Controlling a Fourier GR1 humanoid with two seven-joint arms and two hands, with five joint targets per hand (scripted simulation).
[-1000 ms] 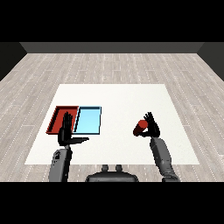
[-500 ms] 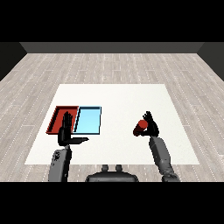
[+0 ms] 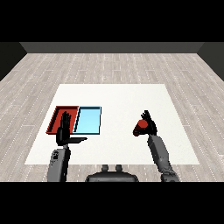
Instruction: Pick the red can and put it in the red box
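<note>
With the right hand (image 3: 150,127) only partly curled round the red can (image 3: 141,127), far from the red tray (image 3: 57,119), a lift could tip it; the left hand (image 3: 64,132) waits open.

Right robot hand (image 3: 150,125) curls round red can (image 3: 141,127).

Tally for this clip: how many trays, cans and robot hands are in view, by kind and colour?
Red tray: 1
Light blue tray: 1
Red can: 1, at the right hand
Hands: 2, the left hand with straight fingers, and the right hand beside the can
Total: 5
</note>
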